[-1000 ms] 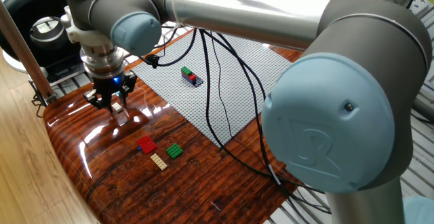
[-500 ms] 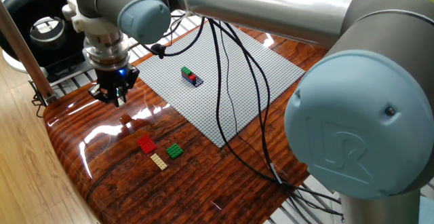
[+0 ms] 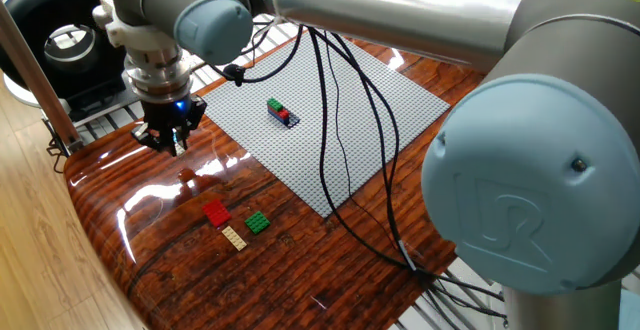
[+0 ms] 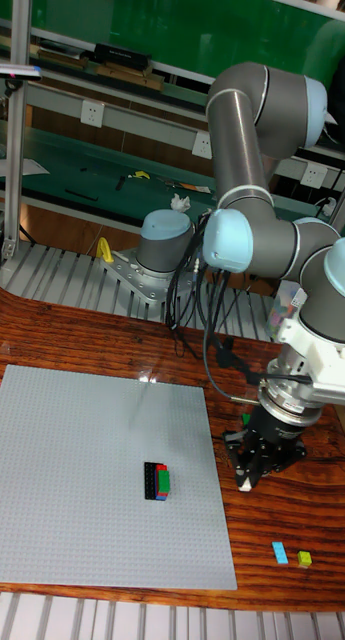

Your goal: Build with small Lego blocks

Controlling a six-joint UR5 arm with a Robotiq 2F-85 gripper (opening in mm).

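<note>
Fixed view, near to far. Nearest the camera on the glossy wooden table (image 3: 150, 260): three loose bricks in a tight group. Tan brick (image 3: 235, 238) nearest, green brick (image 3: 258, 223) just right of it, red brick (image 3: 216, 212) just behind and to the left. All three lie flat on the wood, off the grey baseplate (image 3: 330, 110).

Behind the group, a small reddish-brown reflection shows on the wood.

Further back and left, the gripper (image 3: 168, 142) hangs above the table, pointing down, a blue light lit on its body. Fingers drawn close together; whether anything is pinched between them cannot be told. Clear of the table surface, well apart from the three-brick group.

Baseplate lies right of the gripper, tilted diamond-wise in this view. On its far-left part stands a small built stack (image 3: 282, 112), green, red and dark bricks joined. Black cables (image 3: 335, 160) droop across the plate from the arm.

Tall fixed view, from the opposite side: the same stack (image 4: 158, 480) stands on the plate (image 4: 82, 470) toward its right edge. Gripper (image 4: 260, 462) hovers just off the plate's right edge, over wood. A light blue brick (image 4: 279, 552) and a yellow-green brick (image 4: 305, 559) lie side by side at the near right.
</note>
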